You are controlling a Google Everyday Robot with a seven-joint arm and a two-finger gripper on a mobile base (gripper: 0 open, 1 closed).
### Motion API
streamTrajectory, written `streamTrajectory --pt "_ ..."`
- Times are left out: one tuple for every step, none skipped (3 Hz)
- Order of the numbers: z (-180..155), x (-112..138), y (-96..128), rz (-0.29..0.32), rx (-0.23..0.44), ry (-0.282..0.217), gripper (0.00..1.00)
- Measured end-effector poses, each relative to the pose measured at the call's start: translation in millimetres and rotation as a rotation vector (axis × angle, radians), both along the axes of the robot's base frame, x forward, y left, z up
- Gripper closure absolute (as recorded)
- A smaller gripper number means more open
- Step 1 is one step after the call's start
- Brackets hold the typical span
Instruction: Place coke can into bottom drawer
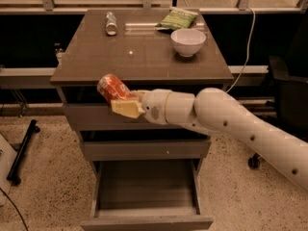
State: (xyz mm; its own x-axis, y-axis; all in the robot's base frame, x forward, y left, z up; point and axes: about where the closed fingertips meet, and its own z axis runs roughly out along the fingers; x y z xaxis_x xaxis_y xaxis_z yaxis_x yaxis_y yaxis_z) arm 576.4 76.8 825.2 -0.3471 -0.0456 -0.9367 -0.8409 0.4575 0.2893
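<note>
pincer (126,108) at cabinet (144,61) front covers part of coke can (111,86).

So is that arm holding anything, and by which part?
The gripper, before the top drawer front, holds the tilted coke can by its lower side.

**No Words I Can Read**

Nothing here is legible to me. My gripper (118,98) hangs in front of the cabinet's (144,57) front edge, left of centre, closed around the coke can (110,86). The can's red-orange side carries pale markings, but I cannot make them out as letters or a brand. At the back of the cabinet top, the green packet (179,18) shows some light printing that is too blurred to spell out. The small silver can (111,23) lying near it gives me no readable label either.
</note>
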Motion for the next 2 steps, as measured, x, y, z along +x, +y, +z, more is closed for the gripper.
streamTrajectory --pt "-5.2 -20.6 -18.3 -0.020 -0.004 0.006 1.00" --pt "-13.3 -16.8 -19.1 -0.044 -0.036 0.028 1.00"
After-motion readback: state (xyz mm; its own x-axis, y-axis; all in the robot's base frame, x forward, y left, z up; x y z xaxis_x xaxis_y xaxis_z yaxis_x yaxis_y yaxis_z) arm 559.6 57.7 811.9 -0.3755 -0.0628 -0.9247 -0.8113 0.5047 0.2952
